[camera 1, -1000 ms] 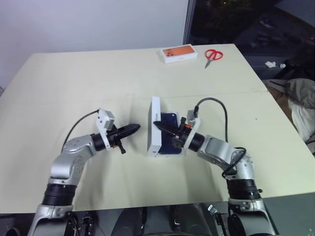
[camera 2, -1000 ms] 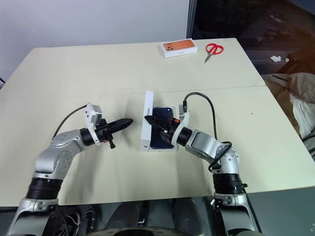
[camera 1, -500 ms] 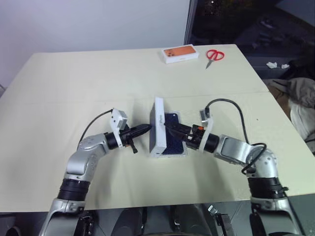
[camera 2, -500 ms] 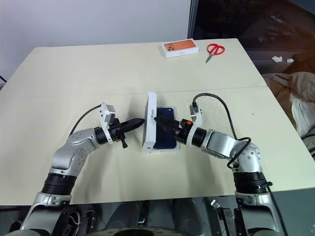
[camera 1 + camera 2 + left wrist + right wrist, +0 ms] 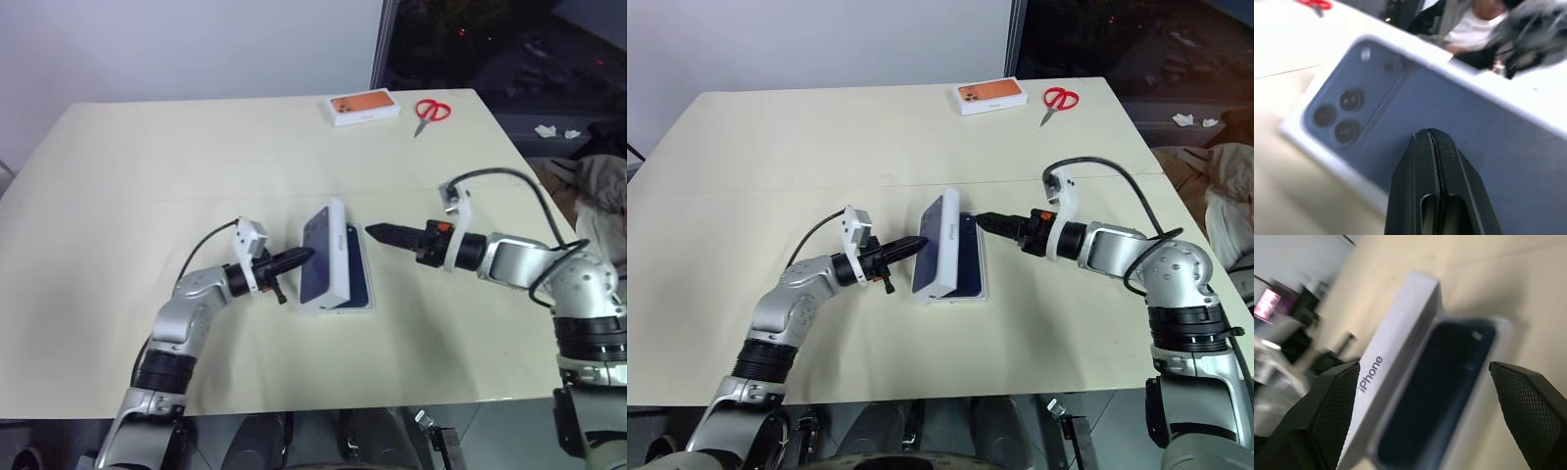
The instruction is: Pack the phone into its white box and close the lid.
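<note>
Tilted lid [image 5: 326,255] over phone-filled white box [image 5: 361,294]

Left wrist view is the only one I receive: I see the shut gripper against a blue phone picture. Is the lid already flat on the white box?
Observer: No. The lid stands tilted: one long edge is down at the white box, the other is raised above it.
Operator: Is the phone inside?
Observer: Yes, the phone lies in the box, under the leaning lid.
Operator: Where is the right gripper?
Observer: The right gripper is open, to the right of the box and apart from the lid.
</note>
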Tool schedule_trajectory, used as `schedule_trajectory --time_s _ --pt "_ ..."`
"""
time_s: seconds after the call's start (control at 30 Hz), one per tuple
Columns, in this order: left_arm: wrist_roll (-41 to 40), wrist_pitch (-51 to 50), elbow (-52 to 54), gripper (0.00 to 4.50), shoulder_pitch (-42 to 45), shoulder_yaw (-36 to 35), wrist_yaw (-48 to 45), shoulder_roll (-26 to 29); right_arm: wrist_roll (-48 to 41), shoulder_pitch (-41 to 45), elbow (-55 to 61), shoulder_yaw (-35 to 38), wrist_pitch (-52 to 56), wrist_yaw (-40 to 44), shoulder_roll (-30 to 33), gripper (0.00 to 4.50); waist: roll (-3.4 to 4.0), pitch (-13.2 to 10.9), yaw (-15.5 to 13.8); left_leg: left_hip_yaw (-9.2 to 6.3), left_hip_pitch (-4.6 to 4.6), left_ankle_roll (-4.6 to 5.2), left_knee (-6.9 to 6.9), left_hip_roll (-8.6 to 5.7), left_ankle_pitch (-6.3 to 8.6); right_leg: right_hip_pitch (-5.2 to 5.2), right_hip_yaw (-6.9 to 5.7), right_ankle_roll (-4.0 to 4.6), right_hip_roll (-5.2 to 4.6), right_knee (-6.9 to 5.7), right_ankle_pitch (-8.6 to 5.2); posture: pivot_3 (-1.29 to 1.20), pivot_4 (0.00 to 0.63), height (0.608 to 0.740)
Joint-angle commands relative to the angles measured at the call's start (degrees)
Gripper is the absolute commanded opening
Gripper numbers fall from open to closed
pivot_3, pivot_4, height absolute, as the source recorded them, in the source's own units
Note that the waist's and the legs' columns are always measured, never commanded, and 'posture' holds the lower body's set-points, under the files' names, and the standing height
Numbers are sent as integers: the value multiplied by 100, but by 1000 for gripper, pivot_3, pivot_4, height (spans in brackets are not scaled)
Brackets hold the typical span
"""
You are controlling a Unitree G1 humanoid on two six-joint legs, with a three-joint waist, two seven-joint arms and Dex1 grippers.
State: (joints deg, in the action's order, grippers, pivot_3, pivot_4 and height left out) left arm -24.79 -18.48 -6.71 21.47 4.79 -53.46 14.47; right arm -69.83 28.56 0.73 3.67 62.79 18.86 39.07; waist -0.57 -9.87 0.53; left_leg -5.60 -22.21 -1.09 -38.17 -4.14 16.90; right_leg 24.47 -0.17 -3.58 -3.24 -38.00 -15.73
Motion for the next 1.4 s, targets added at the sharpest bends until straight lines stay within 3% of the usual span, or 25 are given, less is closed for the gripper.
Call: schedule_trajectory --time_s 0.03,0.43,0.53,0.77,0.9,1.1,1.4 --pt "12 60 79 0 200 11 65 -85 391 47 189 50 -129 277 -75 4424 0 0 7 0 0 0 0 0 0 0 0 0 0 -1 0 0 150 740" --pt "-257 -288 580 0 -185 -787 234 743 1899 -75 415 31 -798 825 -106 4424 0 0 3 -1 2 -1 0 0 0 1 1 -1 0 -1 1 0 150 740" --pt "-148 -403 585 0 -340 -743 230 991 2460 -177 671 -323 -1080 1042 -29 3637 0 0 -5 -1 2 -1 0 0 0 1 1 -1 0 1 1 0 150 740" --pt "-208 -875 618 0 -347 -506 200 1070 3688 -233 964 -1048 -1770 1511 158 73 0 0 -1 -2 2 -2 0 -1 0 1 1 -1 0 1 1 0 150 740" --pt "-201 -1194 519 0 -310 -389 127 1087 3994 -279 988 -1098 -1907 1668 115 23 0 0 0 -2 2 -2 0 -1 0 2 0 -1 0 1 1 0 150 740" --pt "485 -834 211 0 -274 61 182 1175 4384 -289 1103 -1180 -1985 1866 122 23 0 0 2 -2 3 -3 1 0 0 2 1 -1 0 1 1 0 150 740" --pt "448 -952 -178 0 205 444 -174 807 4638 -177 1193 -1237 -1836 1977 -41 23 0 0 -94 -2 3 -3 -1 -6 -1 0 0 -1 -5 1 1 0 150 740"
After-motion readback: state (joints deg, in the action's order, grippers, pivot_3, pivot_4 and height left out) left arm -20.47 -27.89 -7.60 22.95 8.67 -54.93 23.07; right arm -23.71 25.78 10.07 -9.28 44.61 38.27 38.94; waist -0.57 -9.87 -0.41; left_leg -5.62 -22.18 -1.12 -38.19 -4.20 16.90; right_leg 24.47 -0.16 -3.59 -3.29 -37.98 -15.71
